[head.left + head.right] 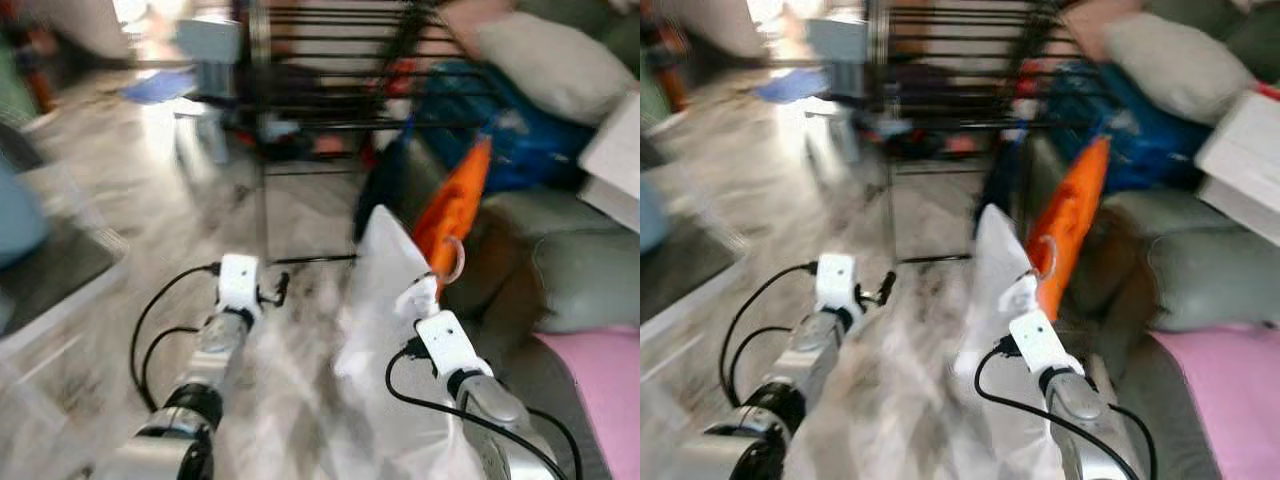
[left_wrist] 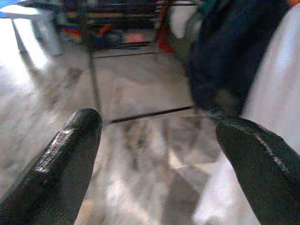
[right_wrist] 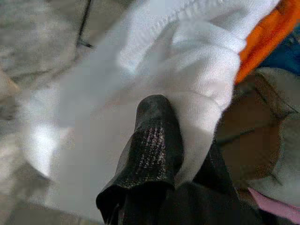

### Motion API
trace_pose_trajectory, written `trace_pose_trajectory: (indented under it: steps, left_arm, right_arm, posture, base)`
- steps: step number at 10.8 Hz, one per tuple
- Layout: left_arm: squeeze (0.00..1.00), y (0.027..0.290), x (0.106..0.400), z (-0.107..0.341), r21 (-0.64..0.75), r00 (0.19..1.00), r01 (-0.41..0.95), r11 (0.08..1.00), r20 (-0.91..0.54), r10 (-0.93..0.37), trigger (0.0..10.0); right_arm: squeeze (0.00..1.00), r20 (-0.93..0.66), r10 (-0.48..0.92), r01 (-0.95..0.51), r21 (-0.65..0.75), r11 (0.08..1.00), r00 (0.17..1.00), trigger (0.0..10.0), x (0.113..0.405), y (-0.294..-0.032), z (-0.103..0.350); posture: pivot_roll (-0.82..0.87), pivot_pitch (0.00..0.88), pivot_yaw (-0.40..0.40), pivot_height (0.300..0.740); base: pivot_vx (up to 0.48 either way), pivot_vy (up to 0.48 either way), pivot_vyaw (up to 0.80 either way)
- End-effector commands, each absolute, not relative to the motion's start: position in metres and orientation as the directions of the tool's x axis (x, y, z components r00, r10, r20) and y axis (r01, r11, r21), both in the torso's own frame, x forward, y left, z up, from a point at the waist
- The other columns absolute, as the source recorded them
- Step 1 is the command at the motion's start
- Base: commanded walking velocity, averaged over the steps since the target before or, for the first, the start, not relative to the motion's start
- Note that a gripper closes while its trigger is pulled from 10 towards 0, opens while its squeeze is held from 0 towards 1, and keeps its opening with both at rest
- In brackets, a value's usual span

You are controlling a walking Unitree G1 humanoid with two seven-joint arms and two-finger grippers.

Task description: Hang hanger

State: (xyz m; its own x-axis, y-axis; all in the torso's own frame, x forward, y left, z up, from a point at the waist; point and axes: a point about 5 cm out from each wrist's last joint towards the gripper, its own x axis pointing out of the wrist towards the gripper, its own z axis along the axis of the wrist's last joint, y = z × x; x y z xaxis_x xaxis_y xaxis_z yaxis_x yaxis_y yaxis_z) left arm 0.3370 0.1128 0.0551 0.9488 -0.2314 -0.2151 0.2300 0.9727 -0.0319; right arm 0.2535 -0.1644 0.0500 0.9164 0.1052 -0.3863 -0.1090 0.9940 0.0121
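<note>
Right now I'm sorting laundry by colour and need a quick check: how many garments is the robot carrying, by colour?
White garment: 1, pinched in the right gripper
Orange garment: 0, as it is hanging on the drying rack
Total: 1

The left gripper is open and holds nothing.

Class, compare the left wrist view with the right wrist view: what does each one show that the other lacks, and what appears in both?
Left wrist view alone: the left gripper, its fingers spread wide apart over bare floor, and the black drying rack beyond.

Right wrist view alone: the right gripper closed on cloth, an orange garment, and a pink cushion.

Both: the white garment.
</note>
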Motion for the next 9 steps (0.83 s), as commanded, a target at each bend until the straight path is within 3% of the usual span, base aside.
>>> trace_pose_trajectory:
  steps: [1, 5, 9]
  left_arm:
    - [0.0, 0.107, 0.335, 0.052, -0.033, 0.942, 0.247, 0.968, -0.226, -0.248, 10.0]
    - [0.0, 0.107, 0.335, 0.054, -0.016, 0.943, 0.257, 0.966, -0.213, -0.254, 10.0]
    - [0.0, 0.1, 0.332, 0.052, -0.033, 0.934, 0.289, 0.957, -0.21, -0.289, 10.0]
  right_arm:
    - [0.0, -0.36, 0.082, -0.09, -0.005, 0.996, 0.929, 10.0, 0.256, -0.171, 0.057]
    - [0.0, -0.367, 0.128, -0.134, 0.008, 0.991, 0.922, 10.0, 0.254, -0.16, 0.055]
    - [0.0, -0.388, 0.163, -0.174, 0.006, 0.985, 0.907, 10.0, 0.25, -0.153, 0.05]
  posture:
    - [0.01, 0.0, -0.058, 0.74]
    - [0.01, 0.0, -0.054, 0.74]
    - [0.01, 0.0, -0.056, 0.74]
  base:
    - [0.0, 0.435, 0.0]
    - [0.0, 0.394, 0.0]
    - [0.0, 0.0, 0.0]
